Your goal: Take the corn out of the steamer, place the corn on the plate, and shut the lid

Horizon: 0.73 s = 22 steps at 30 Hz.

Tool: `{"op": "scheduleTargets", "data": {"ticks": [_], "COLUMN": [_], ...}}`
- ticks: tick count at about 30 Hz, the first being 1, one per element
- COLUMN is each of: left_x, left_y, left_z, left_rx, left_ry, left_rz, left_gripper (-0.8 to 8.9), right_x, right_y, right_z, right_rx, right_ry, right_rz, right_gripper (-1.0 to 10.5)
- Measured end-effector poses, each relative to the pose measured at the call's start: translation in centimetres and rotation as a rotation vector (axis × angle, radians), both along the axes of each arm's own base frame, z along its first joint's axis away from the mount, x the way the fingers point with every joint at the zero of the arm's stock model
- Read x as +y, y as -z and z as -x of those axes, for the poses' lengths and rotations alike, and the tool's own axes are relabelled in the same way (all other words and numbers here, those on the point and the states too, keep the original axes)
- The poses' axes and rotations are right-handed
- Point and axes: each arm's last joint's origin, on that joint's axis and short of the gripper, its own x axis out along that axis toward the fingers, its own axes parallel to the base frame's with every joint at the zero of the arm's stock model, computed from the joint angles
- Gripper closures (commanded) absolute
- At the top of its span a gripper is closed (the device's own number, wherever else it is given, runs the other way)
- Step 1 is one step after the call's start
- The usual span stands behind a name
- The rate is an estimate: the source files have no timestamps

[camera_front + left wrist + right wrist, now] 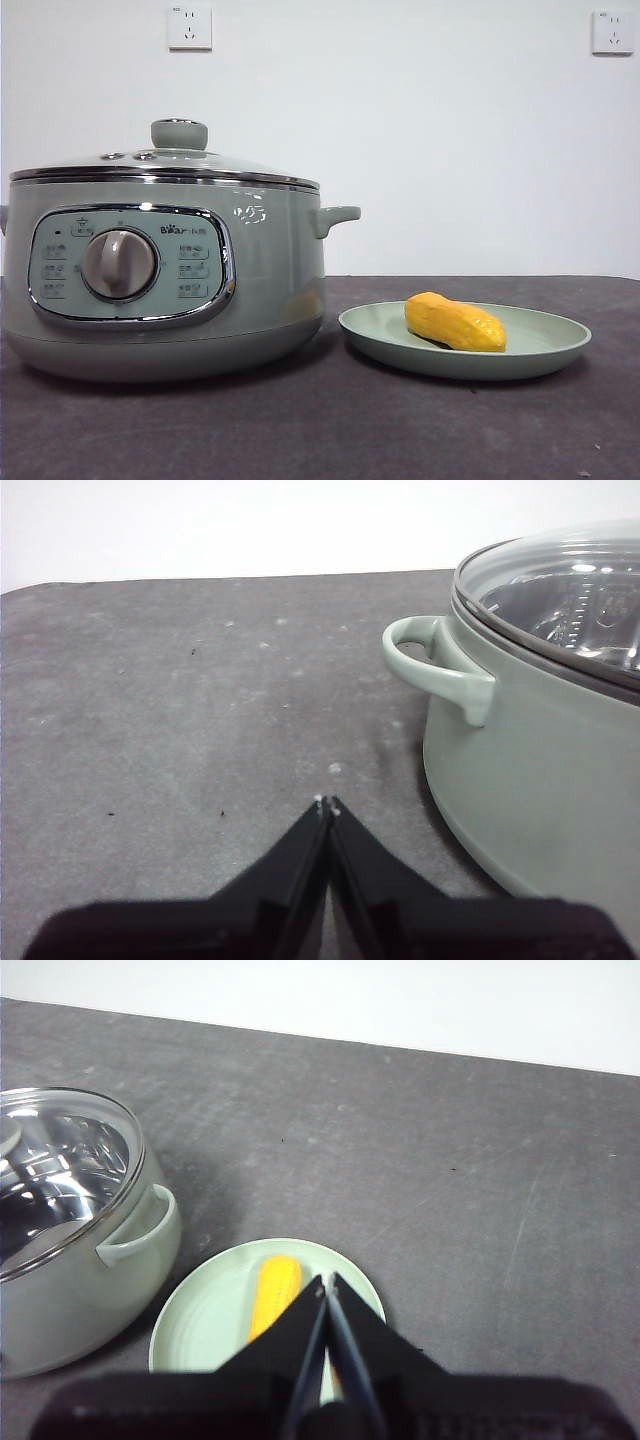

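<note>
The sage-green steamer stands at the left with its glass lid seated on the rim. The yellow-orange corn lies on the pale green plate to the steamer's right. My left gripper is shut and empty, low over the table beside the steamer's side handle. My right gripper is shut and empty, held above the plate and the corn. Neither gripper shows in the front view.
The dark grey table runs to a white wall with two sockets. The steamer's right handle juts toward the plate. Open table lies to the right of the plate.
</note>
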Motion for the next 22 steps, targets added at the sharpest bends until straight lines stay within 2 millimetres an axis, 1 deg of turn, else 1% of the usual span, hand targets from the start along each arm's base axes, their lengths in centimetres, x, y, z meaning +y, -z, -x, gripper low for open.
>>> {"op": "scheduleTargets", "data": {"ticks": [5, 8, 11, 13, 15, 17, 22], "left_x": [0.0, 0.0, 0.0, 0.0, 0.0, 0.0, 0.0], "left_y": [0.0, 0.0, 0.0, 0.0, 0.0, 0.0, 0.0], "left_z": [0.0, 0.0, 0.0, 0.0, 0.0, 0.0, 0.0], "left_rx": [0.000, 0.000, 0.000, 0.000, 0.000, 0.000, 0.000], "left_ry": [0.000, 0.000, 0.000, -0.001, -0.001, -0.001, -0.001], "left_rz": [0.000, 0.000, 0.000, 0.000, 0.000, 0.000, 0.000], "left_gripper": [8.16, 8.16, 8.16, 8.16, 8.16, 8.16, 8.16], "right_x": [0.0, -0.5, -1.2, -1.9, -2.5, -3.1, -4.0], "right_y": [0.0, -0.1, -0.6, -0.4, 0.5, 1.9, 6.9], "right_z": [0.1, 0.7, 1.4, 1.9, 2.3, 2.5, 2.3], "right_rx": [0.002, -0.013, -0.128, -0.217, -0.291, -0.322, -0.335], "right_ry": [0.000, 0.014, 0.047, 0.077, 0.126, 0.174, 0.274], "right_rz": [0.001, 0.005, -0.028, -0.046, -0.055, -0.052, -0.036], "right_gripper": [9.5, 9.5, 9.5, 9.5, 9.5, 9.5, 9.5]}}
